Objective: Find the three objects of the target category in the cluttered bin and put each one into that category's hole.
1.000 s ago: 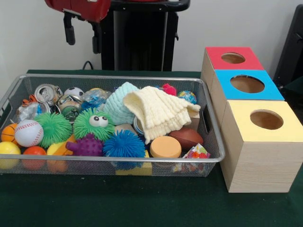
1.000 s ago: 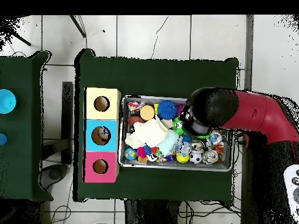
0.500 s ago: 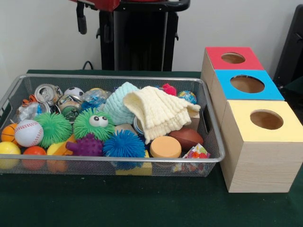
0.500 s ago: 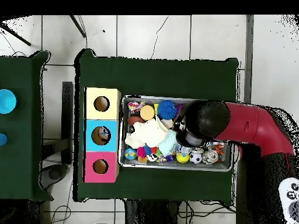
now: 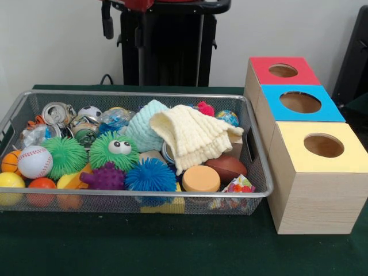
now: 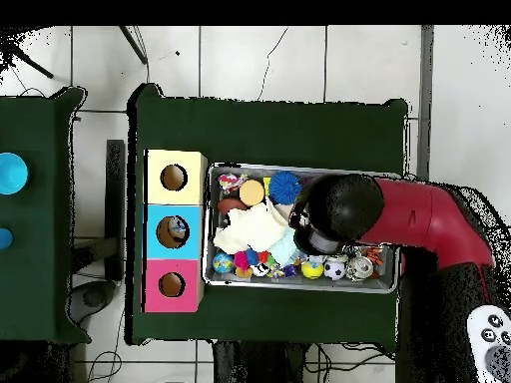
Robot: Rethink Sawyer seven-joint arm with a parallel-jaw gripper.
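The wire mesh bin [image 5: 138, 94] is packed with clutter: a baseball [image 5: 34, 161], green spiky balls [image 5: 67, 154], a blue spiky ball [image 5: 150, 175], a purple knobbly ball [image 5: 106, 177], a crushed can [image 5: 56, 112], a small soccer ball [image 5: 89, 112] and a cream cloth [image 5: 192, 135] draped over a teal knit piece [image 5: 144, 123]. My gripper [image 5: 122, 29] hangs high above the bin's middle, open and holding nothing. In the overhead view the red arm [image 6: 419, 214] reaches over the right end of the bin [image 6: 299, 286] and the black gripper head is visible.
Three wooden boxes with round holes stand beside the bin: red [image 5: 261, 68], blue [image 5: 276, 109] and yellow [image 5: 299, 155]. From above they appear as yellow [image 6: 160, 165], blue [image 6: 155, 231] and red [image 6: 155, 284]. An orange disc [image 5: 200, 178] and a brown football [image 5: 227, 167] lie near the boxes.
The gripper has risen and shifted to the right in the front view. From above, the arm's head has slid further along the bin towards the boxes. Nothing in the bin moved.
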